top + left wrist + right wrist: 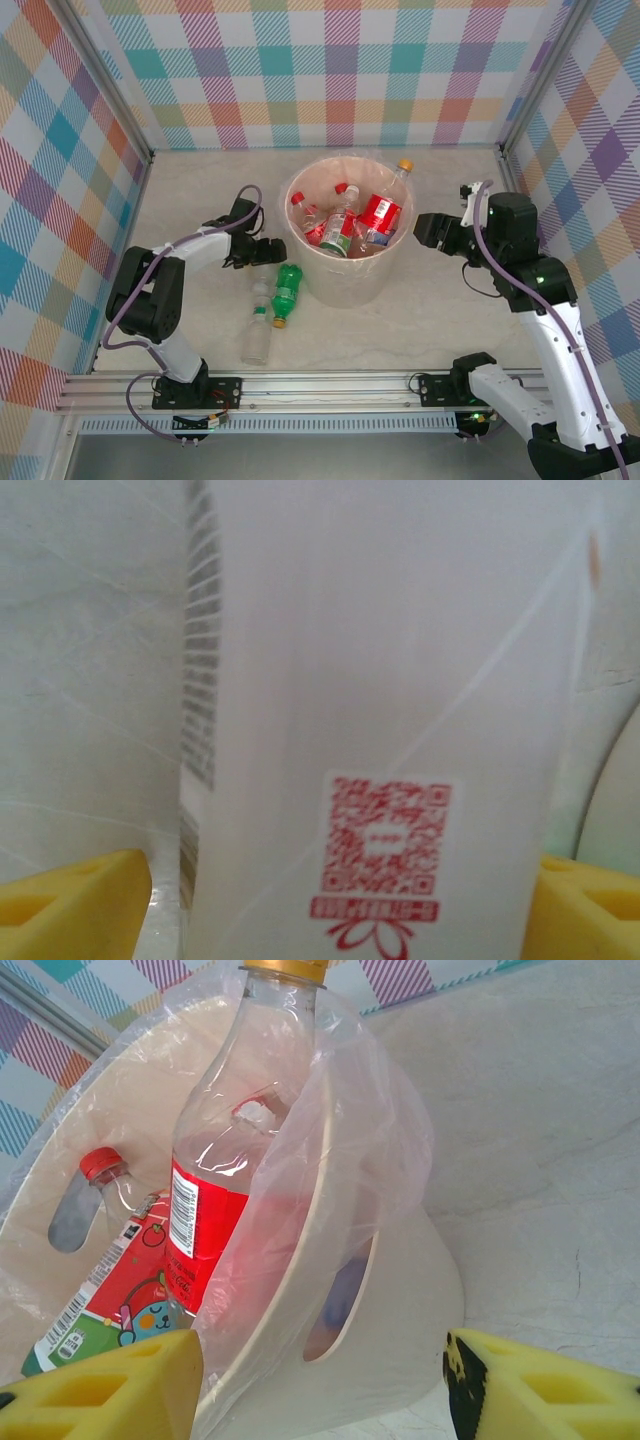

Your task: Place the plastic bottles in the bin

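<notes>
A robotics lab test cell: plaid-printed cloth walls (340, 70) on aluminium posts (118, 105) close the table (440, 330) at nine, twelve and three o'clock. Two robot arms (150, 290) are bolted to an aluminium rail (330, 385) at six.

The bin (345, 285) stands mid-table, its mouth crowded with bottles (350, 228). An orange-capped bottle (400, 175) pokes above the rim at 1 o'clock. At 7 o'clock from the bin, a green bottle (287, 288) and clear bottles (257, 340) lie on the table (430, 320), cluttering that side. Bare table runs from 3 to 6 o'clock and along 12. A white labelled surface (380, 730), probably a bottle, fills the gap before the left gripper (270, 250). The bin's wall stands directly ahead of the right gripper (320, 1380).
</notes>
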Tool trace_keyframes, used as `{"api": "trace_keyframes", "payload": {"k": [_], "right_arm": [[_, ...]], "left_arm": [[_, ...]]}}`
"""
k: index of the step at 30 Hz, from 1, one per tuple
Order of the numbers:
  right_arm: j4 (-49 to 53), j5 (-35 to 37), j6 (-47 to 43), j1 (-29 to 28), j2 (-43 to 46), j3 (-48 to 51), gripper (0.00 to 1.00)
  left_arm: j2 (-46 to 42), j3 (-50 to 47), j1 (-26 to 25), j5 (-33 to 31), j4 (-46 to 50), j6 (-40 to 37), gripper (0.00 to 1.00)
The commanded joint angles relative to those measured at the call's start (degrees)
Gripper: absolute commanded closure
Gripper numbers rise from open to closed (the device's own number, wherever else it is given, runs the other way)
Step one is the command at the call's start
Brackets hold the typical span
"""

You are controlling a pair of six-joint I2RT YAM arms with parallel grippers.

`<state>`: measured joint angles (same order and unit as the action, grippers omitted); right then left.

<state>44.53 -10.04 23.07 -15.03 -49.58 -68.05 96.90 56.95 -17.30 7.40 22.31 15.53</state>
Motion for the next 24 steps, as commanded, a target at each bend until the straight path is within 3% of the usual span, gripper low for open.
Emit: {"api": "trace_keyframes", "payload": {"k": [1,6,11,24], "right_arm": [[-0.52,-0.15,-0.98,-0.31,0.19,-0.80,0.35],[-0.85,-0.06,-0.83,-0.25,-0.03,-0.07,0.35],[-2.03,-1.14,-0.15,-0.20,-1.31,-0.67,0.36],[-7.16,-2.86,1.24,-0.22,-8.95,-3.48,0.36]], "left_arm": [[0.06,2.01,0.34,-2.65,1.50,-0.63,0.17],[-1.58,3.57,0.34,-6.95,3.42,-2.87,0.24],[-2.16,5.09,0.42,-11.08,4.55,-5.72,0.36],[-7.70,11.01,0.60,-10.33,11.22,-9.15,0.44]]}}
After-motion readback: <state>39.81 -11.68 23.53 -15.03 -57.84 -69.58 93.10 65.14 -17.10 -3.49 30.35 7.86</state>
